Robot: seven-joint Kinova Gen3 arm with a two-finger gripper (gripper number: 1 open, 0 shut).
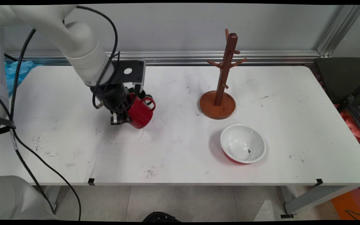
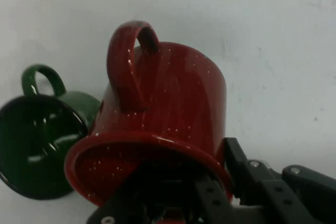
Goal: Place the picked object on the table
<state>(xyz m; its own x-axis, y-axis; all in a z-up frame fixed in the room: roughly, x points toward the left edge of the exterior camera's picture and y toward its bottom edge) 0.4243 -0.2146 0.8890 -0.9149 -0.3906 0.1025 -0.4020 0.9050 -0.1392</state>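
Now: gripper (image 1: pixel 119 120) clamped on red mug (image 1: pixel 141 112) rim, one finger inside. Green mug (image 1: pixel 145 96) behind and below, not touching; you'd set the red one down, w/o nudging it.

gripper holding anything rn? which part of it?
Yes: the gripper is shut on the red mug, gripping its rim, one finger inside the mouth, one outside. The green mug beside it is not held.
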